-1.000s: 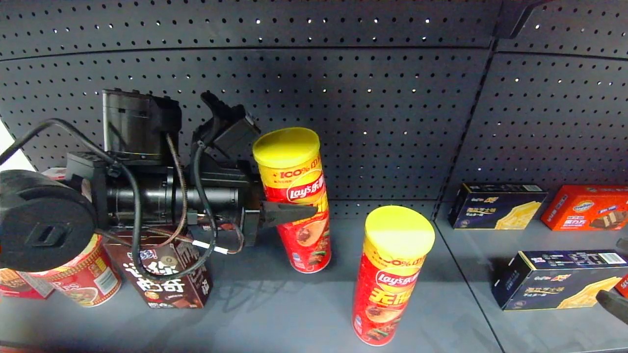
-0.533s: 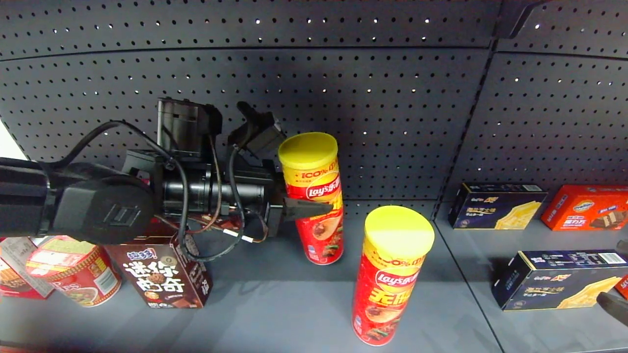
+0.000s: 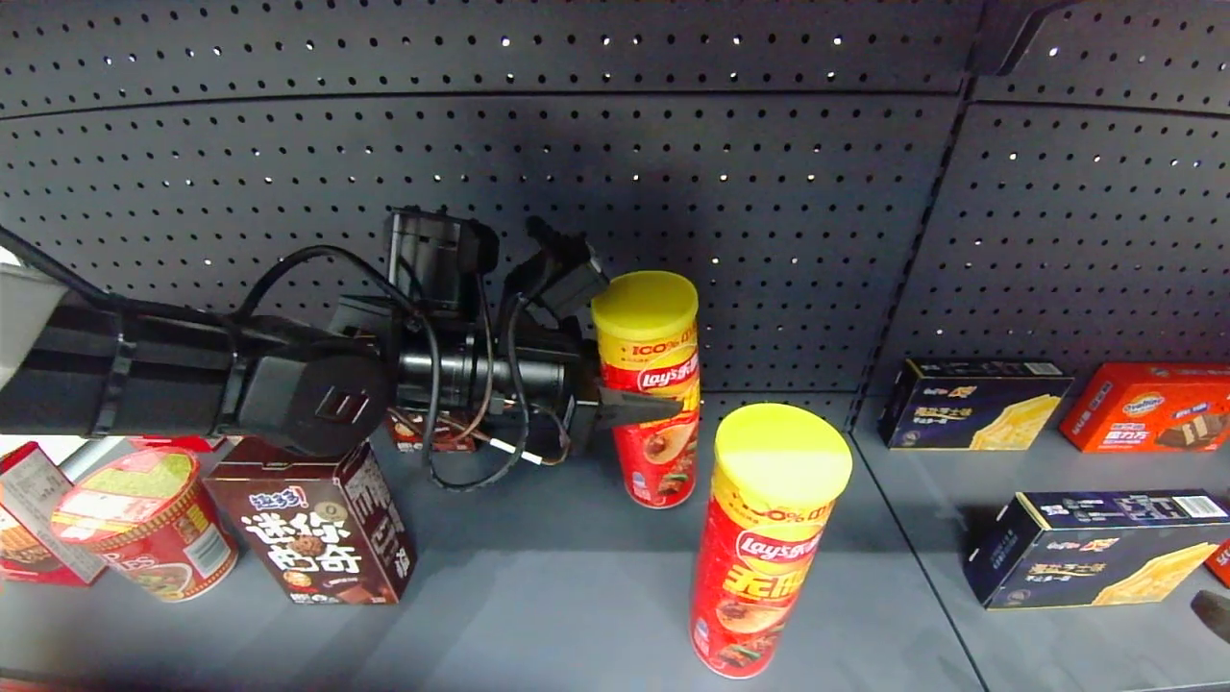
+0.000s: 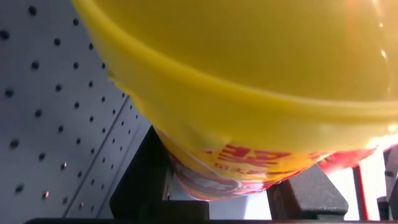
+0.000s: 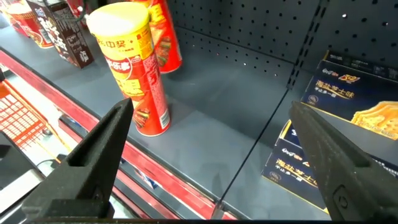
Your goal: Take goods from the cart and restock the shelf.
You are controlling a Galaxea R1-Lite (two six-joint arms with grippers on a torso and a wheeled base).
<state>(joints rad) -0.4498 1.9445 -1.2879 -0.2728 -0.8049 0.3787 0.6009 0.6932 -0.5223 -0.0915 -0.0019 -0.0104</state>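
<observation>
Centre of frame: the chip can [image 3: 663, 466], clamped in the left gripper's [image 3: 658, 404] fingers [image 3: 629, 407], should be set upright on the shelf [image 3: 538, 586] before release.

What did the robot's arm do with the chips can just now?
The left gripper, still shut on the held chips can, carried it rightward and deeper toward the pegboard wall. The front chips can and the brown box stayed put.
</observation>
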